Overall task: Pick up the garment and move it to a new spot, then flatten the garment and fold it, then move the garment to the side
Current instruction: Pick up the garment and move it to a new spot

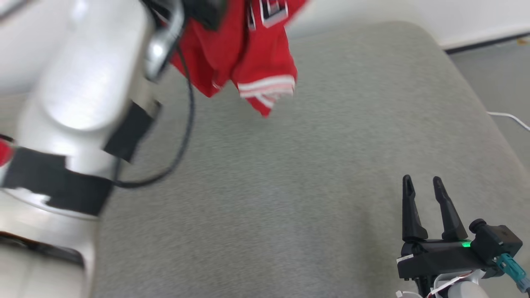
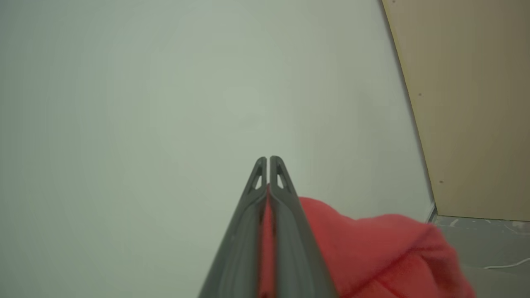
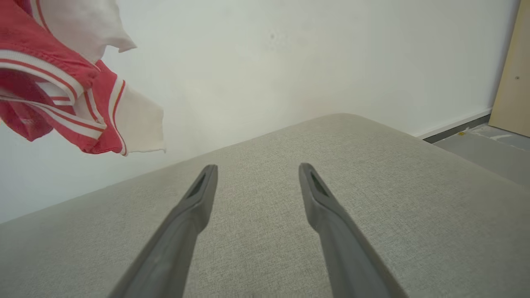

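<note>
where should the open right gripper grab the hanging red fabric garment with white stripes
Probably the white-striped hem at the lowest corner of the red garment, coming from its right: it dangles free above the grey cushion, while the left gripper pinches it higher up.

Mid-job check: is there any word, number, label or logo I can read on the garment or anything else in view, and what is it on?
On the red garment: white-edged block characters, cut off by the head view's top edge and blurred; not readable.
Nothing else legible: no other word, label, number or sign can be made out.
</note>
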Controlling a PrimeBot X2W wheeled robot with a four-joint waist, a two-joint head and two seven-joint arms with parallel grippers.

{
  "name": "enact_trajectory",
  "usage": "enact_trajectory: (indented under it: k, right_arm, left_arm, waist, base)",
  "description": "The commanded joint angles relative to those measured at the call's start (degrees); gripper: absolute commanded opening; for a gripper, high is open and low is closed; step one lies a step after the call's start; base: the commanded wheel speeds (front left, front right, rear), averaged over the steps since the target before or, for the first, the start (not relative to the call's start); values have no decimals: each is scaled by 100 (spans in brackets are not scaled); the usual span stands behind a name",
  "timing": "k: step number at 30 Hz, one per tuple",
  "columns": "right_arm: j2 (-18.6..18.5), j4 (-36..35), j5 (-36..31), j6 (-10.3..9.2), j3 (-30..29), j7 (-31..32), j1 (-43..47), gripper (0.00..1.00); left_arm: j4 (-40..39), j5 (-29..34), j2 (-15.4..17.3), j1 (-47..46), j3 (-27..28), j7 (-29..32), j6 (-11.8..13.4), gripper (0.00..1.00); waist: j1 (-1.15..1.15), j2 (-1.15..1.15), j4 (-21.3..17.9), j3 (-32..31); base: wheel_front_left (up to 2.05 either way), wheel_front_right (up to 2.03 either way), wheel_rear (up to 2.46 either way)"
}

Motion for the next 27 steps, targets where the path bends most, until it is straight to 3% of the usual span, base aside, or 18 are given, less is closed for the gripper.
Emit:
enact_trajectory:
  k: [1,11,19,26,27]
  right_arm:
    - [4,-5,28,-14,-20,-3,40,100]
    - [7,-46,16,-14,-183,-3,76,100]
    - [4,2,-66,-14,-195,-3,13,100]
    - [5,40,-221,-14,-215,-3,-6,100]
    - [5,43,-241,-14,-237,-3,-4,100]
  left_arm:
    - [63,-82,-150,227,-42,-53,41,0]
    - [320,-382,-532,1498,-268,-350,208,0]
    - [755,-678,-369,3084,-237,-671,398,0]
    - [924,-689,-309,3793,-276,-879,461,0]
    - [864,-684,-328,3831,-262,-918,482,46]
  waist:
    - [0,0,-457,107]
    - [0,0,-400,279]
    - [0,0,-92,299]
    - [0,0,226,270]
    - [0,0,275,243]
  base:
    - [0,0,0]
    - [0,0,0]
    - [0,0,0]
    - [0,0,0]
    - [0,0,0]
